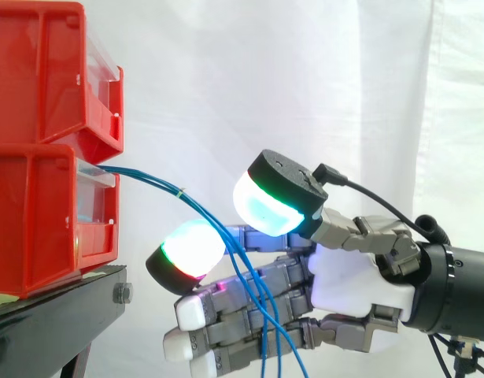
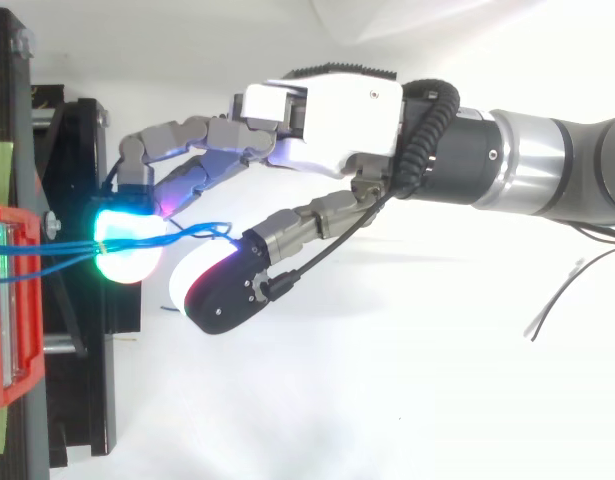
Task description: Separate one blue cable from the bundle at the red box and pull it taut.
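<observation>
Several thin blue cables (image 1: 196, 209) leave the lower red box (image 1: 37, 224) as a bundle, arc to the right and hang down in front of my hand (image 1: 352, 276). From above, the blue cables (image 2: 47, 258) run from the red box (image 2: 9, 330) across a green-glowing fingertip (image 2: 127, 255), then loop in the gap before the thumb (image 2: 227, 290). One raised fingertip (image 1: 190, 246) sits just under the bundle, with the thumb pad (image 1: 265, 205) to its right and apart from it. The hand's other fingers lie straight, behind the hanging strands. Nothing is pinched, and the hand (image 2: 327, 110) is open.
A second red box (image 1: 45, 71) is stacked on the lower one. Both rest on a black stand (image 1: 53, 315) whose edge lies just left of my fingertips. A white curtain is behind. Thin dark wires (image 2: 557, 300) lie on the white surface at right.
</observation>
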